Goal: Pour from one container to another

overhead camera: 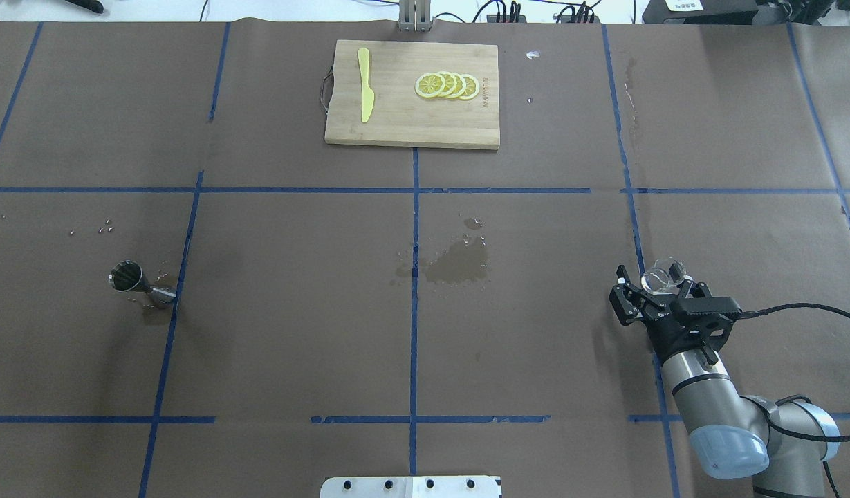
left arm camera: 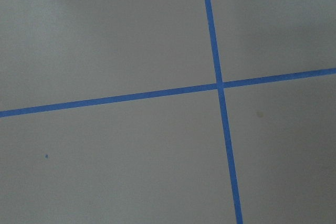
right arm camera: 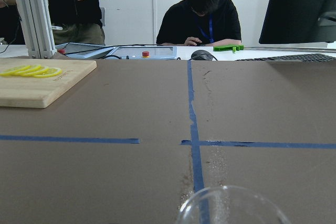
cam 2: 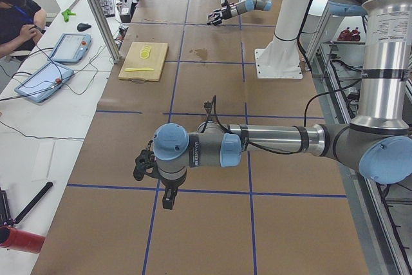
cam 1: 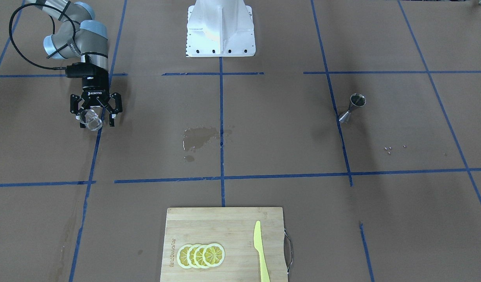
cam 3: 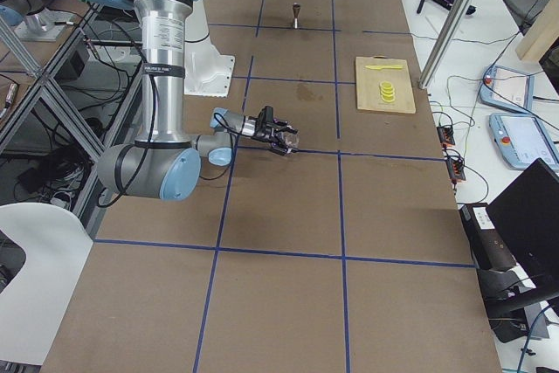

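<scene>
The steel jigger [cam 1: 353, 107] stands upright on the brown table on my left side, also seen in the overhead view as the jigger [overhead camera: 137, 282], with no gripper near it. The clear cup [cam 1: 90, 119] sits far off on my right side, between the spread fingers of my right gripper [cam 1: 95, 113], which is open. From above, the cup [overhead camera: 663, 275] lies at the tips of the right gripper [overhead camera: 656, 287]. The cup's rim [right arm camera: 231, 205] fills the bottom of the right wrist view. My left gripper [cam 2: 145, 165] shows only in the left side view, and it is open.
A wooden cutting board [cam 1: 193, 219] with lemon slices [cam 1: 201, 255] and a yellow knife [cam 1: 260, 250] lies at the far edge. A wet patch [cam 1: 197, 139] marks the middle. Small bits [cam 1: 389, 149] lie near the jigger. People stand beyond the table [right arm camera: 199, 14].
</scene>
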